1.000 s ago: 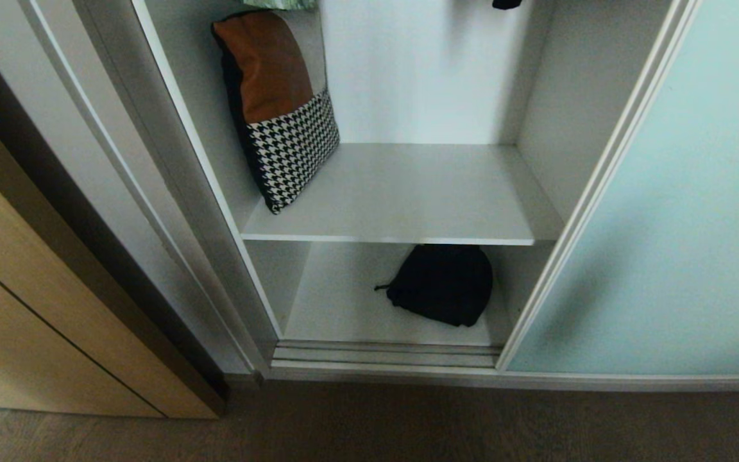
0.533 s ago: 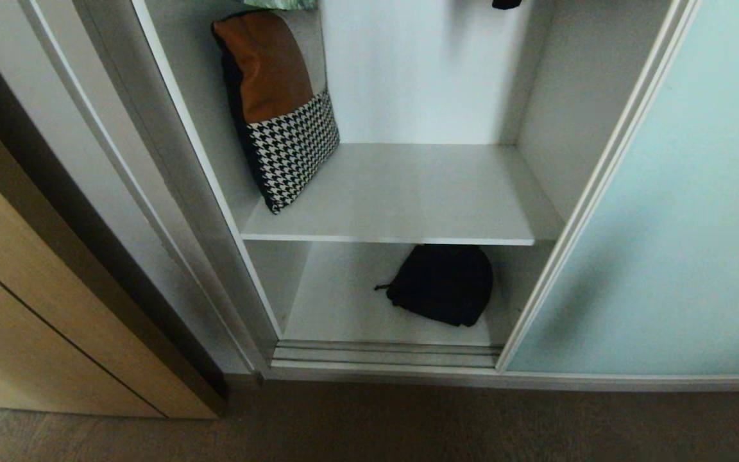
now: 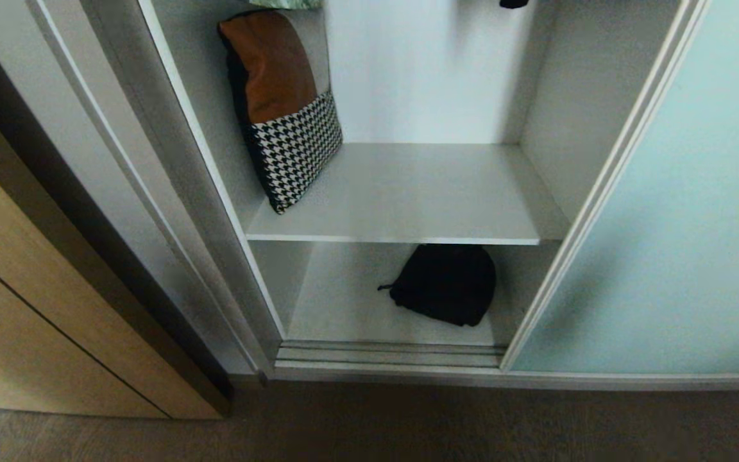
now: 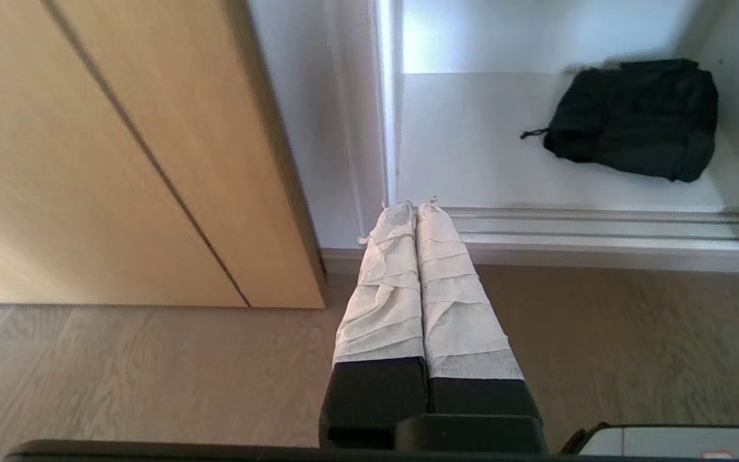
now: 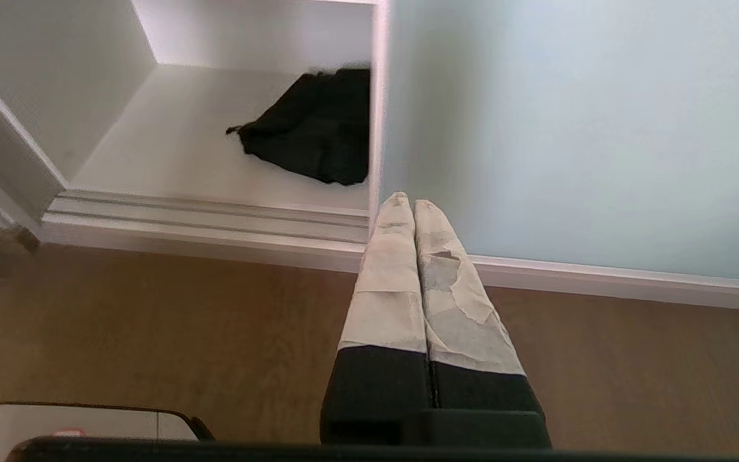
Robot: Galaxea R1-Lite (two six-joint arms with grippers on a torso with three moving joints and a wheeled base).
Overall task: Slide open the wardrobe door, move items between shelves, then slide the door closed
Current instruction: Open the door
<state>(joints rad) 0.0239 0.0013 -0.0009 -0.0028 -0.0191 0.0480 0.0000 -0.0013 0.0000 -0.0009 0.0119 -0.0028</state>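
Wardrobe, sliding door (image 3: pixel 677 212) drawn aside to the right, interior exposed. Black fabric bag (image 3: pixel 445 283) lies on bottom shelf (image 3: pixel 337 301), right of centre; upper shelf (image 3: pixel 408 199) bare beside houndstooth cushion (image 3: pixel 283 109). Left claw (image 4: pixel 416 206) and right claw (image 5: pixel 407 202): both pressed together, empty, low before the track. Step in hand, by judgement: transfer of bag. Next move calls for spreading a claw and reaching in under the upper shelf.

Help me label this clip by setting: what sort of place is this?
Most likely a bedroom or dressing area at home: a white built-in wardrobe with its frosted sliding door open, a cushion and a black bag on its shelves, and wood-look flooring.
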